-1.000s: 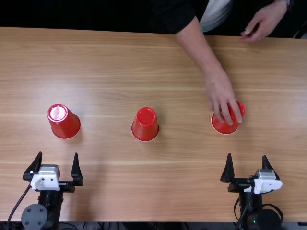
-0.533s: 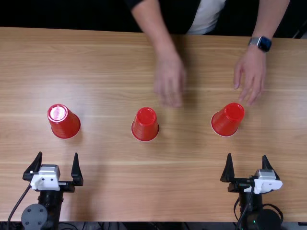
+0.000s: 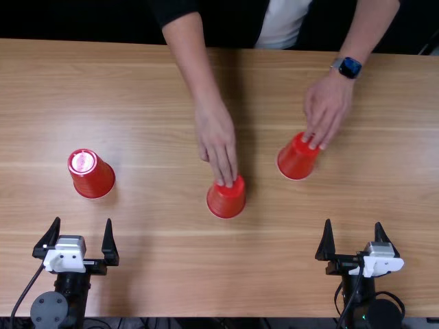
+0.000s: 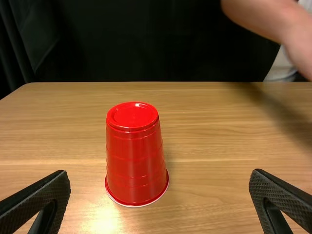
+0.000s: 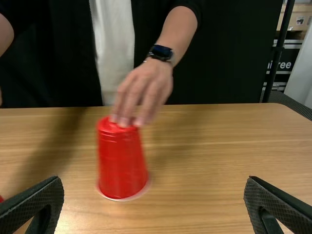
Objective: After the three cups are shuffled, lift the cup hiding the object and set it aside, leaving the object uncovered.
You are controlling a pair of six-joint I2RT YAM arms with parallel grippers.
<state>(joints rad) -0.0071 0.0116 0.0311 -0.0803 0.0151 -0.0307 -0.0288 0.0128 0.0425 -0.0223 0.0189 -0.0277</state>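
Three red cups stand upside down on the wooden table (image 3: 137, 89). The left cup (image 3: 90, 174) (image 4: 135, 153) stands alone in front of my left gripper (image 3: 80, 236), which is open and holds nothing. A person's hand (image 3: 218, 140) rests its fingertips on the middle cup (image 3: 227, 197). Another hand (image 3: 328, 115) (image 5: 142, 92), with a watch on its wrist, presses on the right cup (image 3: 297, 157) (image 5: 120, 158). My right gripper (image 3: 352, 240) stands open near the table's front edge, apart from every cup. No object shows under any cup.
The person's two forearms reach in from the far edge over the middle and right of the table. Bare wood lies between the grippers and along the left side.
The person's hands came down onto two cups. The middle cup slid toward the near edge and a little right; the right cup slid left. The left cup and both arms kept still.
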